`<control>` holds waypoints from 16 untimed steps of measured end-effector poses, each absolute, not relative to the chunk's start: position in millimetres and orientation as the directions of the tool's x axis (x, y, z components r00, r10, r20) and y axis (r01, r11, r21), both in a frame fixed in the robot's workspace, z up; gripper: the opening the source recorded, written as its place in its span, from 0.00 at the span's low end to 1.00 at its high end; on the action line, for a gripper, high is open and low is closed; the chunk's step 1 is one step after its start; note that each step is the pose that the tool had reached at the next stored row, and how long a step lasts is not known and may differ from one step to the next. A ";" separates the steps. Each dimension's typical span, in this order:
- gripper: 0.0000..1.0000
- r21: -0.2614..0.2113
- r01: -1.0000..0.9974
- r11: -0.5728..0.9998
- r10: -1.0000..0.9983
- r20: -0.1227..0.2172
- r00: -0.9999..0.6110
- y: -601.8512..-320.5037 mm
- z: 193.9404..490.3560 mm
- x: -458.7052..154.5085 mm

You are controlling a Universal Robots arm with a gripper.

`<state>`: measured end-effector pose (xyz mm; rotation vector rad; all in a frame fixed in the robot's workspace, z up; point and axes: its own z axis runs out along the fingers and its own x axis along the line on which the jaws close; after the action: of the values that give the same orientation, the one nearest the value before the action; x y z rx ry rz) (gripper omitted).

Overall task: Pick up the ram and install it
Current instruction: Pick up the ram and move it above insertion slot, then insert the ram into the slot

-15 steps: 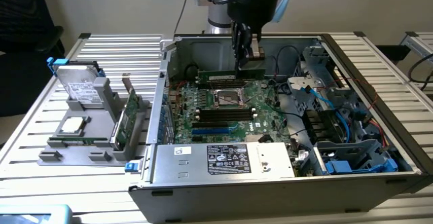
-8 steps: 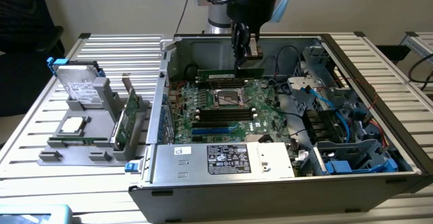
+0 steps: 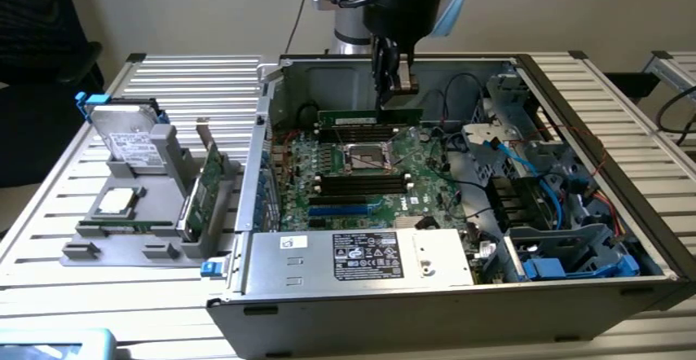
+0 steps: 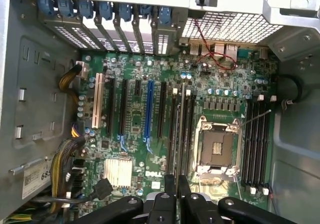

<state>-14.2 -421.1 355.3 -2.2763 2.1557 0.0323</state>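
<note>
1. My tool hangs down into the open computer case, near the back of the exterior view.
2. Its two fingers are close together. They are clamped on the top edge of the ram.
3. The ram is a long, thin green stick with a small white label. It stands up on its long edge.
4. The ram is in the air above the slots by the chip socket on the green board, on the side near the exterior camera.
5. The bottom edge of the ram is still well above the slots there. It is not pushed in yet.
6. More black slots lie on the far side of the chip socket.
7. In the wrist view, long dark slots run straight out from my fingers, just beside the chip socket.
8. A grey box with a label sits in the near part of the computer case.
9. Some blue cables curl in the case, on the exterior view's right of the green board.
10. A grey holder sits on the tabletop, on the exterior view's left of the case.
11. The grey holder carries a silver hard drive, a taller green card and a small square chip. They are well apart from my tool.
</note>
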 end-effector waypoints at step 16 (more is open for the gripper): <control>0.14 0.010 -0.999 -0.054 -0.998 -0.019 0.053 -421.0 355.1 -14.2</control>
<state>-14.2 -421.0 355.1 -2.2754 2.1566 0.0324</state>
